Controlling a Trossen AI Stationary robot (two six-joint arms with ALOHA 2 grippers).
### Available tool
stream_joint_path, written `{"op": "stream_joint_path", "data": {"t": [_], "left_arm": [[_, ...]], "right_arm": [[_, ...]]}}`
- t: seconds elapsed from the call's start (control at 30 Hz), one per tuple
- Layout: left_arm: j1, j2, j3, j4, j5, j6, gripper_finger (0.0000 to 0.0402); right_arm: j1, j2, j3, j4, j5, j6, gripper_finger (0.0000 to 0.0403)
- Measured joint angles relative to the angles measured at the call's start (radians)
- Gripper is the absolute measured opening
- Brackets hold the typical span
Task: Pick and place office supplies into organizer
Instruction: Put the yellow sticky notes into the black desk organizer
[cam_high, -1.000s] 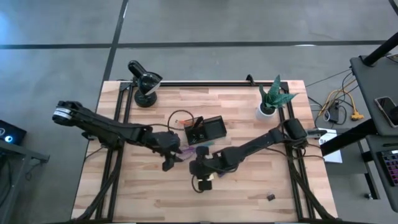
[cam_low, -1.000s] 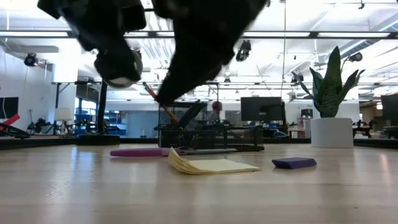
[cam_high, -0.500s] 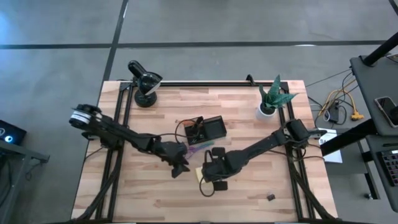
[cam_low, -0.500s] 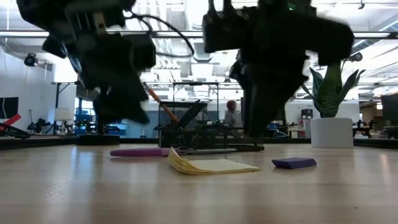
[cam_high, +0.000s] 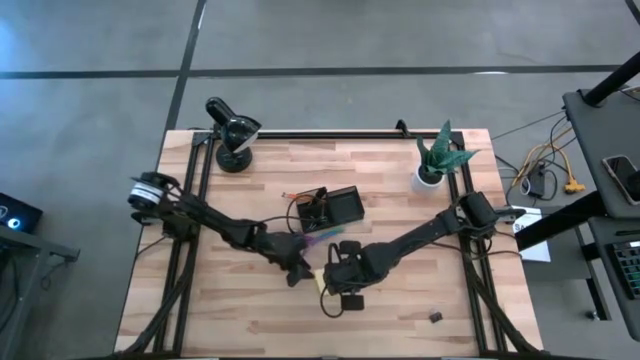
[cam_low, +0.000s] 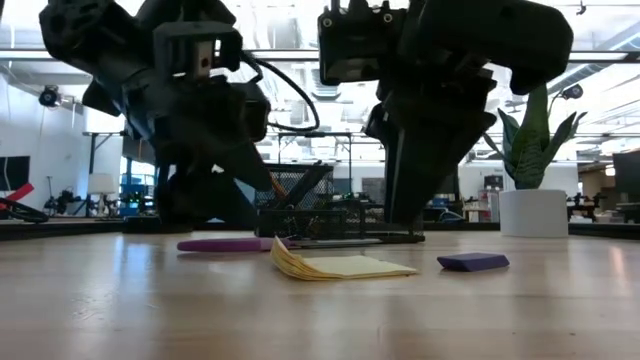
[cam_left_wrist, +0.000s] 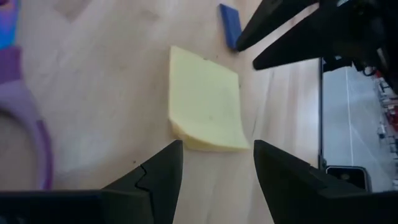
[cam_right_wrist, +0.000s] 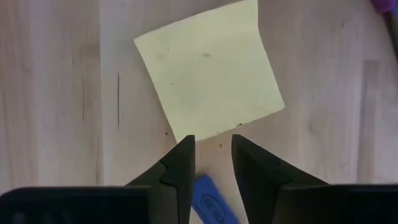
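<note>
We hover both grippers over the yellow sticky-note pad (cam_right_wrist: 210, 73) lying flat on the worktop (cam_high: 230, 310): left gripper (cam_left_wrist: 214, 168) jaws wide, right gripper (cam_right_wrist: 212, 163) jaws narrow, nothing held, the pad just ahead of each.

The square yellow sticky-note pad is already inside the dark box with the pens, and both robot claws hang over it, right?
Not quite. The square yellow sticky-note pad lies flat on the wooden table, outside the dark organizer box, as the high view shows. The rest holds: the left gripper and right gripper both hang over it, fingers apart.
</note>
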Motion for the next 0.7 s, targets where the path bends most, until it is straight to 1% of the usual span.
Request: {"op": "stream_joint_path", "data": {"t": [0.3,0.33,0.4,0.53,0.7], "left_arm": [[0.0,0.079,0.093,0.0,-0.035,0.008,0.018],[-0.002,0.085,0.106,-0.027,-0.049,0.008,0.018],[-0.004,0.089,0.133,-0.136,-0.09,0.009,0.018],[-0.011,0.078,0.182,-0.323,-0.167,0.056,0.018],[-0.022,0.068,0.208,-0.328,-0.161,0.052,0.018]], "right_arm": [[0.0,0.0,-0.001,-0.001,0.001,0.007,0.01],[0.0,0.0,-0.001,-0.003,0.001,0.007,0.0099],[0.001,0.0,-0.001,-0.003,0.004,0.007,0.0098],[0.005,0.0,-0.001,-0.003,0.028,0.017,0.0102],[0.006,0.001,-0.006,-0.001,0.029,0.018,0.0109]]}}
